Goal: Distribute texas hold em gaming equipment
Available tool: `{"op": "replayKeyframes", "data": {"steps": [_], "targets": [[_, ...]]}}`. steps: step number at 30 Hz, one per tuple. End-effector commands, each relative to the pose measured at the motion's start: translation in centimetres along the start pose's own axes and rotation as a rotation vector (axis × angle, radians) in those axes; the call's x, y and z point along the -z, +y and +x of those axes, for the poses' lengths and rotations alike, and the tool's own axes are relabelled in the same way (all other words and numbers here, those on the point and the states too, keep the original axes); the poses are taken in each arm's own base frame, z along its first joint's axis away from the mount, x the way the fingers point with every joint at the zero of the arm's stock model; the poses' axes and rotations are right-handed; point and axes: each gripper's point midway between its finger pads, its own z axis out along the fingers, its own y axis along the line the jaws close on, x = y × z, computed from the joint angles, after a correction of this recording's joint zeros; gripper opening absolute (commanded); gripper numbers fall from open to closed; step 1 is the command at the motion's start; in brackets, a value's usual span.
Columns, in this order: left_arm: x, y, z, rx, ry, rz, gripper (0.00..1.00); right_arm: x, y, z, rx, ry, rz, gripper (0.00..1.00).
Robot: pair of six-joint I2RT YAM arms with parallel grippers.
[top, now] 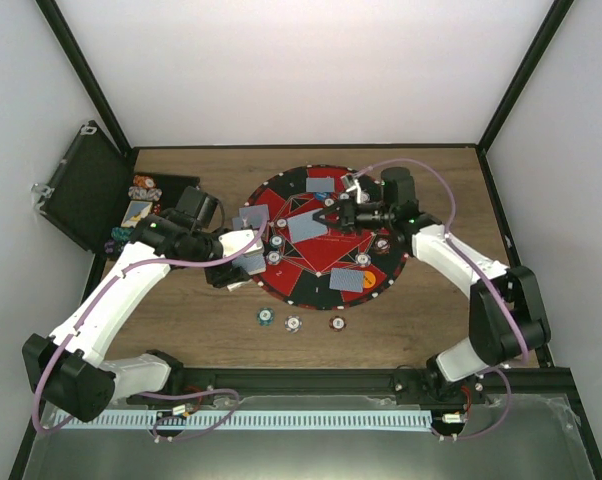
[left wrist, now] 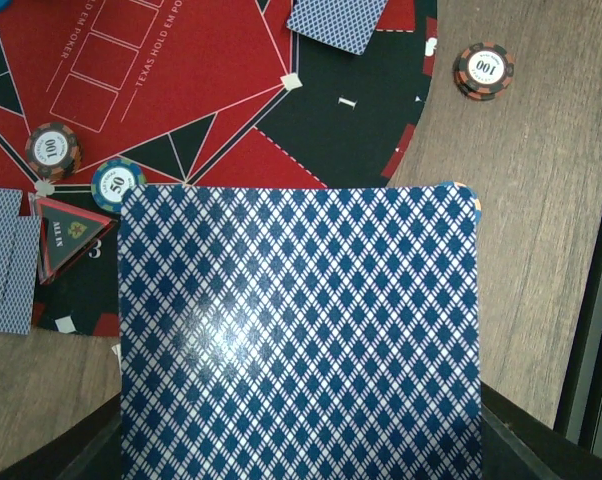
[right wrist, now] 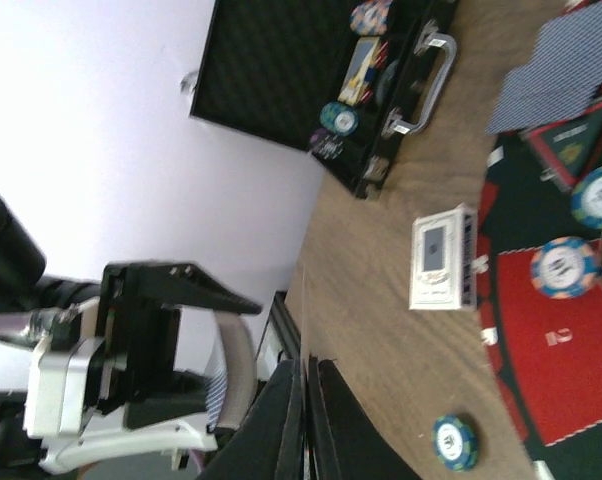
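Observation:
My left gripper [top: 239, 256] holds a blue-patterned playing card [left wrist: 299, 330] that fills most of the left wrist view and hides its fingers; it hovers over the near left rim of the round mat [top: 293, 186]. My right gripper [right wrist: 309, 366] is shut on a card seen edge-on, which appears over the mat's middle in the top view [top: 306, 228]. More cards [top: 348, 281] and chips [top: 363, 260] lie on the mat. Three chips [top: 293, 323] lie on the wood in front of it.
The open black case [top: 81, 185] with chips stands at the far left. A white card box [right wrist: 443, 258] lies on the wood beside the mat. A triangular "ALL IN" marker [left wrist: 69, 232] and two chips [left wrist: 53, 148] sit on the mat beside my held card.

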Motion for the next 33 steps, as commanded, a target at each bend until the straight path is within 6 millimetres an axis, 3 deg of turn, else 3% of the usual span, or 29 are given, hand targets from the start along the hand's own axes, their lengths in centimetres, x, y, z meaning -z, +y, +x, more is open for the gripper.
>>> {"op": "replayKeyframes", "data": {"steps": [1, 6, 12, 19, 26, 30, 33], "targets": [[0.4, 0.2, -0.8, -0.03, -0.031, -0.012, 0.11, 1.6, -2.0, -3.1, 0.004, -0.033, 0.039, 0.05], [0.7, 0.1, -1.0, -0.024, -0.036, -0.006, 0.11, 1.9, -8.0, -9.6, 0.003, -0.11, 0.197, 0.04], [0.9, -0.2, -0.8, -0.021, -0.031, -0.003, 0.11, 1.1, -14.9, -16.1, 0.009, -0.155, 0.342, 0.04], [0.5, -0.4, -0.5, -0.009, -0.017, 0.016, 0.12, -1.2, -20.5, -21.3, -0.001, -0.197, 0.385, 0.06], [0.5, -0.2, -0.5, -0.009, -0.009, 0.016, 0.12, -2.5, -24.3, -23.4, -0.022, -0.224, 0.423, 0.1], [0.5, -0.2, -0.6, -0.005, -0.009, 0.017, 0.12, -2.0, -25.5, -23.0, -0.038, -0.224, 0.475, 0.33], [0.5, -0.2, -0.6, -0.005, -0.009, 0.017, 0.11, -0.8, -24.2, -23.6, -0.002, -0.251, 0.531, 0.45]]}}
